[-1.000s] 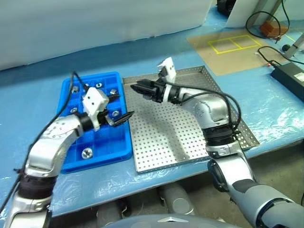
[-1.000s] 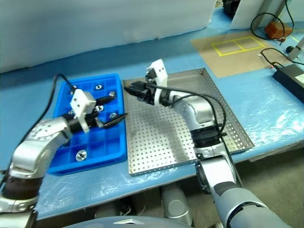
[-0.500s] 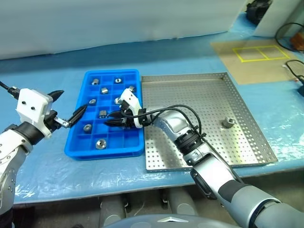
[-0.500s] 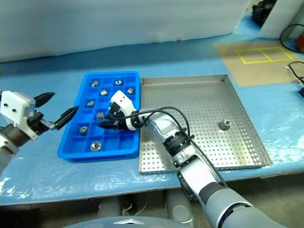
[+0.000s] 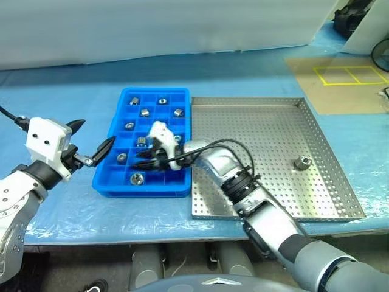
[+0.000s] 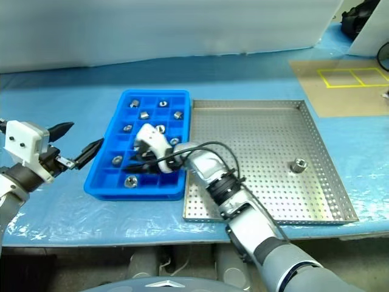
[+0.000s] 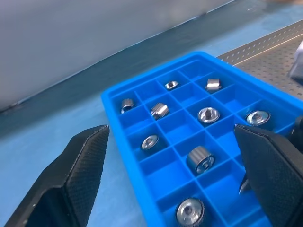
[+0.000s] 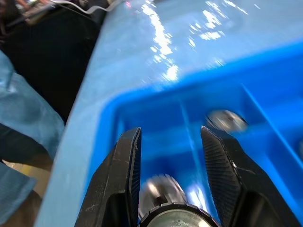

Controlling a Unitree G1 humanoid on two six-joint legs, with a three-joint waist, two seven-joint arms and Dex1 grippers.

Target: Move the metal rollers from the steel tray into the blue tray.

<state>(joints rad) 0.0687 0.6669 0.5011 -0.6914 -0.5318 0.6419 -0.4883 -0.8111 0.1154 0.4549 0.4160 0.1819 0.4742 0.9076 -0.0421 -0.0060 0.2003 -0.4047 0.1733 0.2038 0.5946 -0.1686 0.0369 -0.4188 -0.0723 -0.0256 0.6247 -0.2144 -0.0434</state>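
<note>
The blue tray (image 5: 141,189) lies left of the steel tray (image 5: 273,137), touching its edge. Several metal rollers (image 7: 199,158) sit in its compartments. One roller (image 5: 302,162) stands alone on the steel tray's right side. My right gripper (image 5: 142,164) reaches across to the left, low over the blue tray's near rows. It is shut on a roller (image 8: 161,190), seen between its fingers above a compartment. My left gripper (image 5: 94,132) hovers beside the blue tray's left rim, open and empty, its fingers (image 7: 83,161) spread wide.
A blue plastic sheet (image 5: 73,67) covers the table. A tan mat with yellow squares (image 5: 346,76) lies at the back right, past the steel tray. A pale wall (image 5: 152,24) runs along the back. The table's front edge is close below both trays.
The camera has swung. My right gripper went from above the steel tray's far left corner to low over the blue tray. My left gripper drew back from over the blue tray to its left side.
</note>
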